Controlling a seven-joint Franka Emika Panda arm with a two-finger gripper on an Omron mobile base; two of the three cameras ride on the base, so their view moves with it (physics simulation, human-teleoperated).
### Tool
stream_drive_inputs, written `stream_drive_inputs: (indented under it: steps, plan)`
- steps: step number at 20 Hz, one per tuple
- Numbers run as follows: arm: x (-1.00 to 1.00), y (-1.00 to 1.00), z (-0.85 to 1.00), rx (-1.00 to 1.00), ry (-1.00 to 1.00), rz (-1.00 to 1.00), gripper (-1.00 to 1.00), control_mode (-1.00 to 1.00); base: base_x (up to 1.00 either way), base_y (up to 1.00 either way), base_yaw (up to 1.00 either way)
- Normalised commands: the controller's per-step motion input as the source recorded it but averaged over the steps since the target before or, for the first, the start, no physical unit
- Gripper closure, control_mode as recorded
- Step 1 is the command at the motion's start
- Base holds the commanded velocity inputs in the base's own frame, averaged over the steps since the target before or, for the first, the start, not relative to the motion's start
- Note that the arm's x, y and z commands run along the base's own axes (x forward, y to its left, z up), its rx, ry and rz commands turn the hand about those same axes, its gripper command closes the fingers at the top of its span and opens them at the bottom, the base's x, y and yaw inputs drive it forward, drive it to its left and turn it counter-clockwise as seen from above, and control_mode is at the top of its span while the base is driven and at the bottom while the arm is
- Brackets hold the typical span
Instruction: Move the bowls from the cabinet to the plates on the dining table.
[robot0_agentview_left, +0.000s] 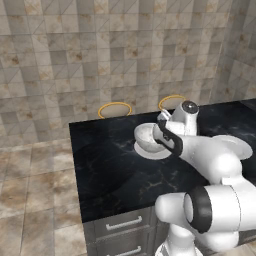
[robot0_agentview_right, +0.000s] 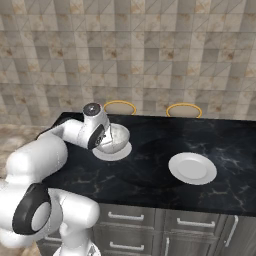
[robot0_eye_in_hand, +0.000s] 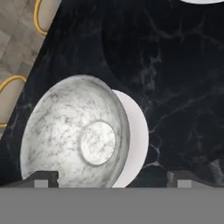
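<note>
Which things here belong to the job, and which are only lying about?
Job: marbled bowl on the near plate; bare plate; dining table; open end effector over the bowl.
Lying about: two yellow-rimmed stools behind the table.

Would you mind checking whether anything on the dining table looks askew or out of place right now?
The marbled bowl sits off-centre on its plate: in the hand view the plate shows along one side only. The open gripper is just above it. The second plate lies flat and bare. Nothing looks spilled or damaged.
</note>
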Motion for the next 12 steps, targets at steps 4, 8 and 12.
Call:
stream_drive_inputs:
  steps: [4, 8, 12]
  plan:
    - [-0.35, 0.00, 0.49, 0.01, 0.00, 0.23, -1.00, -1.00, 0.00, 0.00, 0.00]
    - [-0.39, 0.00, 0.34, 0.03, 0.00, 0.22, -1.00, -1.00, 0.00, 0.00, 0.00]
    - [-0.58, 0.08, 0.57, -0.04, 0.00, 0.18, -1.00, -1.00, 0.00, 0.00, 0.00]
